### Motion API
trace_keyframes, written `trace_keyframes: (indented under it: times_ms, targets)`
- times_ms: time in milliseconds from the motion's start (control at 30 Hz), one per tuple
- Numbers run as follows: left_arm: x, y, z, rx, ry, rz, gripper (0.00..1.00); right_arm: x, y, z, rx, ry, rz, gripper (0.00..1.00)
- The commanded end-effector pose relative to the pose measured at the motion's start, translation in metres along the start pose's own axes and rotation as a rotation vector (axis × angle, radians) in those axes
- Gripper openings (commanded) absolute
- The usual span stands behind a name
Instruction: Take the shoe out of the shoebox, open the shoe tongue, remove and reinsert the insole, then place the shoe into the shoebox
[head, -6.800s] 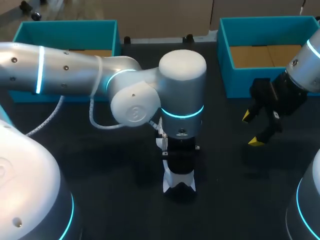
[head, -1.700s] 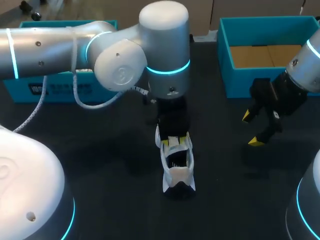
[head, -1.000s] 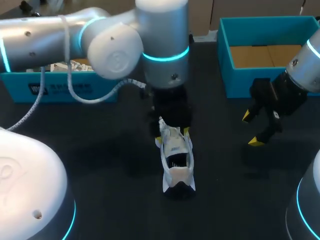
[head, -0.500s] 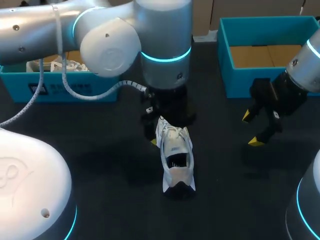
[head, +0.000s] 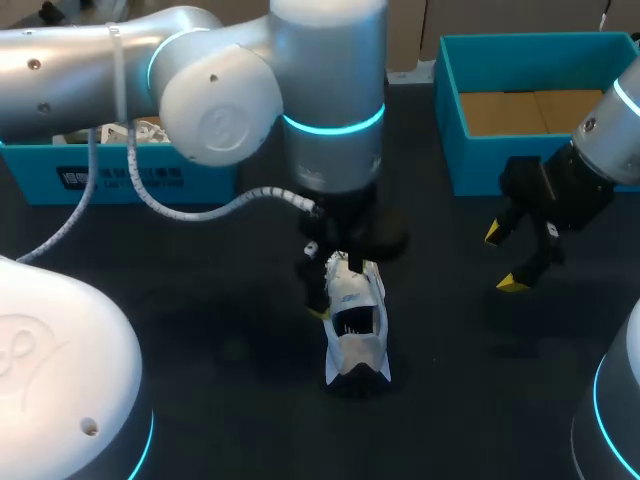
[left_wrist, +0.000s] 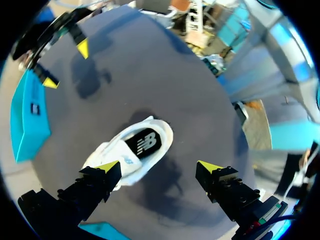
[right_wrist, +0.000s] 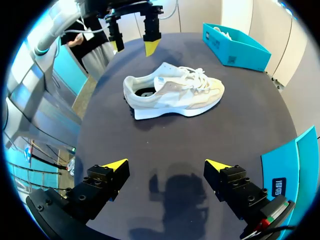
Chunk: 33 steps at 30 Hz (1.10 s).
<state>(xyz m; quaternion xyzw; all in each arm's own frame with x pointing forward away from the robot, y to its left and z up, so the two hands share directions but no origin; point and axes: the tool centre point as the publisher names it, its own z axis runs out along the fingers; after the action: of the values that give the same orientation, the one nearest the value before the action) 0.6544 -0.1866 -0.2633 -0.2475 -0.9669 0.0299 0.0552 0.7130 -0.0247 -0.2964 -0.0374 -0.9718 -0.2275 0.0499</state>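
Left wrist view: left gripper (left_wrist: 160, 166) spread wide over the table (left_wrist: 175, 75); shoe (left_wrist: 135, 150) sits on its sole beneath it — toe end beside one finger, not gripped; right gripper (right_wrist: 166, 165) also wide — shoe well ahead.

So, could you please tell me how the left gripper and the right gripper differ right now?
The left gripper hangs close over the shoe; the right gripper sits well away from it, with the shoe ahead of its fingers. The left gripper points down at the table, while the right gripper slants across it. Both are open, holding nothing.
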Motion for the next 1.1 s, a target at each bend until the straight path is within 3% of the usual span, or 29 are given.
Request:
trace_keyframes:
  times_ms: [33, 167, 367, 767, 1100]
  targets:
    - [0.007, -0.006, -0.002, -0.055, -0.044, -0.08, 1.0, 0.001, 0.0, 0.0, 0.002, -0.002, 0.0, 1.0]
    - [0.018, -0.018, 0.013, -0.047, -0.039, -0.316, 1.0, 0.001, 0.0, 0.0, 0.002, -0.002, 0.0, 1.0]
    - [0.028, -0.024, 0.031, -0.013, -0.083, -0.458, 1.0, 0.001, 0.0, 0.0, 0.002, -0.002, 0.0, 1.0]
    - [0.032, -0.032, 0.074, -0.009, -0.122, -0.523, 1.0, 0.001, 0.0, 0.0, 0.002, -0.002, 0.0, 1.0]
    - [0.02, -0.033, 0.101, 0.016, -0.136, -0.535, 1.0, 0.001, 0.0, 0.0, 0.002, -0.002, 0.0, 1.0]
